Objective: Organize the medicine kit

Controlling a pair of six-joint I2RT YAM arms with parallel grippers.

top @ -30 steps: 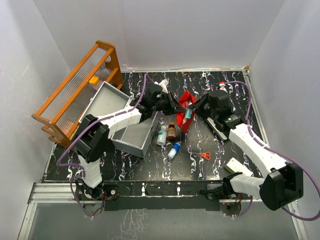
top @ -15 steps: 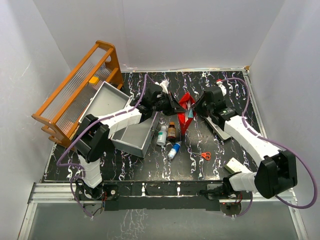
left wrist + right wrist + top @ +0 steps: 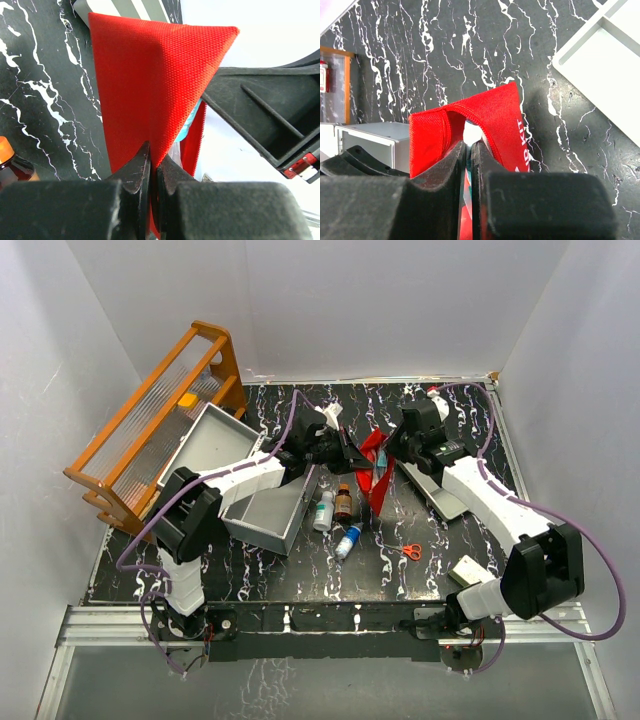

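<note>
The medicine kit [image 3: 268,508], a light-grey hard box, lies open left of centre with its lid [image 3: 205,438] thrown back. A red pouch [image 3: 375,468] is held up between both arms. My left gripper [image 3: 154,161] is shut on the red fabric [image 3: 150,75] at the pouch's left edge. My right gripper [image 3: 469,150] is shut on a thin teal-and-clear packet that sits in the pouch's open mouth [image 3: 465,120]. The pouch's walls pass outside both fingers. In the top view the two grippers [image 3: 352,452] [image 3: 393,452] flank the pouch.
Two bottles [image 3: 323,510] [image 3: 343,502] and a blue tube [image 3: 348,540] lie near the box. Orange scissors [image 3: 410,551] and a small white box [image 3: 466,572] lie near right. A shallow divided tray [image 3: 440,492] [image 3: 605,60] lies under the right arm. An orange rack [image 3: 150,425] stands far left.
My right gripper has turned a little at the pouch's mouth, showing more of the divided tray. The left arm has hardly moved and still holds the pouch.
</note>
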